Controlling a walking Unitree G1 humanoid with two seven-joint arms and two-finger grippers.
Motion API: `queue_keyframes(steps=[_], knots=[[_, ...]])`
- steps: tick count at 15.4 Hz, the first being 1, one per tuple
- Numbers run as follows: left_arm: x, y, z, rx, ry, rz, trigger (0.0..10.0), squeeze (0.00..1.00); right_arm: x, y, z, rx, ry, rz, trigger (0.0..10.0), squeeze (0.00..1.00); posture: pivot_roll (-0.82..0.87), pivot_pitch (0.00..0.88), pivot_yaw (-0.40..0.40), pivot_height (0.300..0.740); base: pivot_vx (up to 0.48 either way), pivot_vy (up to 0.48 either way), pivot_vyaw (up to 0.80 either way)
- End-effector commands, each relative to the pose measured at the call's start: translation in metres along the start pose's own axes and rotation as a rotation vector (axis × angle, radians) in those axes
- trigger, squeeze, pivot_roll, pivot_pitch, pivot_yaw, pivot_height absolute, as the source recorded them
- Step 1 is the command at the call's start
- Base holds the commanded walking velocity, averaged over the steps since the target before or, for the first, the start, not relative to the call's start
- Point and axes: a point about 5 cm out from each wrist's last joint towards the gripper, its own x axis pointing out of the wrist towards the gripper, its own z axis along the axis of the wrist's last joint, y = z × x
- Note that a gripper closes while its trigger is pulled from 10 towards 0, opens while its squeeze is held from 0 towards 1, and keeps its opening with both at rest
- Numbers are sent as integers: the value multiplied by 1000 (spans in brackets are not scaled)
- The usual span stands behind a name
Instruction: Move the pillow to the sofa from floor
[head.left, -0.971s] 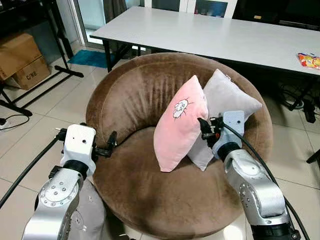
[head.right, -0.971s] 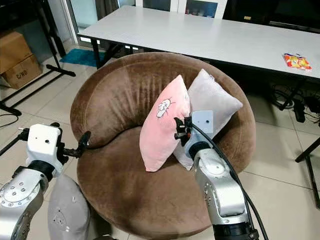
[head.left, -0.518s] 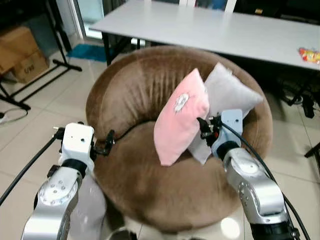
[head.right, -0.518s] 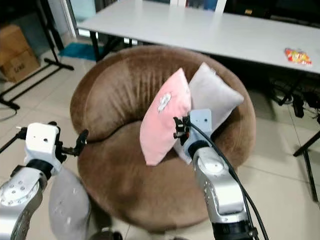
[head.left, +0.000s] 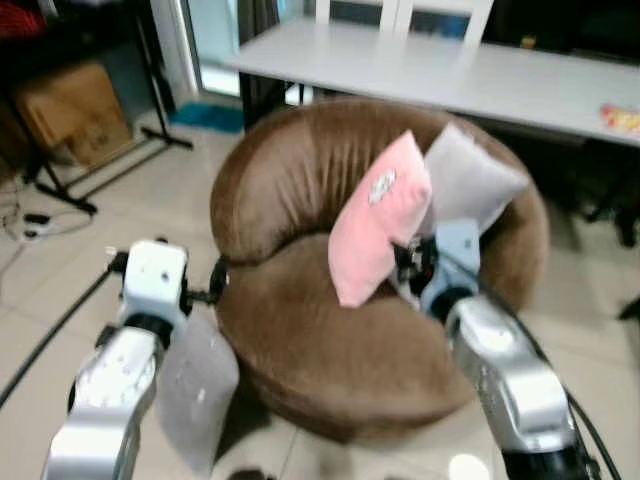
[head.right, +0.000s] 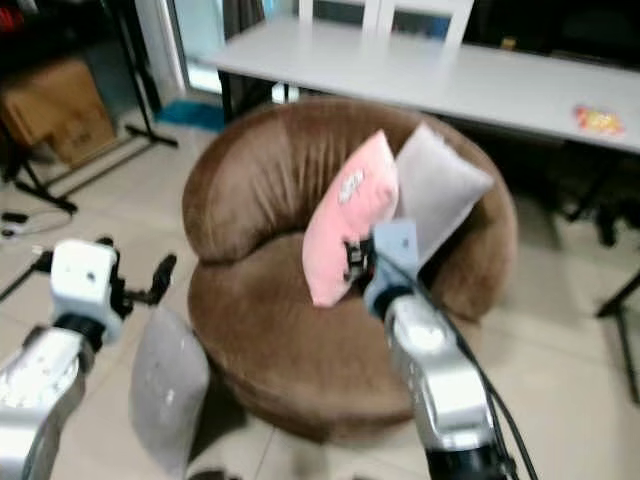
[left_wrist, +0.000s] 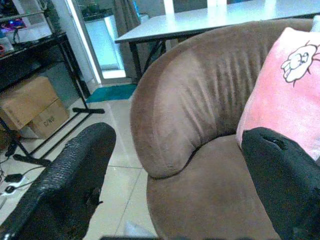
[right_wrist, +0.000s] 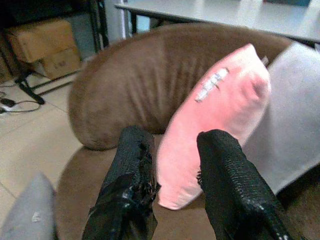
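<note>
Two pillows lean against the backrest of the round brown sofa (head.left: 330, 320), which fills the middle of the scene on the pale tiled floor (head.left: 60, 290). Beyond the sofa, on the far side, runs a long white worktop (head.left: 450, 75) with a small colourful packet (head.right: 598, 119) near its right end. Far left, a cardboard box (head.left: 70, 112) sits under a black metal stand (head.left: 120, 150), with a teal mat (head.left: 210, 117) on the floor close to the glass door.

On the sofa seat, the pink pillow (head.left: 378, 218) stands tilted on one corner, touching the grey pillow (head.left: 470, 185) just behind it to the right. A third pillow, the grey floor pillow (head.left: 195, 390), stands upright on the tiles at the near left, just beside the sofa's outer wall and next to the left arm.

The right gripper (right_wrist: 172, 185) is held over the seat, near the lower edge of the pink pillow; its two black fingers are spread apart with the pillow showing between them, and they hold nothing. The left gripper (left_wrist: 180, 170) hovers by the sofa's left rim, above the grey floor pillow, its fingers wide apart and empty, pointing at the curved backrest.
</note>
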Motion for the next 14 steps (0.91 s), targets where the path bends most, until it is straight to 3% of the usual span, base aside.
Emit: queue_keyframes(steps=[1,14], knots=[[0,3,1,-8,-10,16,10000,0,1,2,9,-26,-26,20,10000,0,-54,0,-10,740,0,0,800],[3,2,7,-50,-59,18,10000,0,3,4,8,-25,-17,50,10000,0,-63,0,-9,740,20,0,800]])
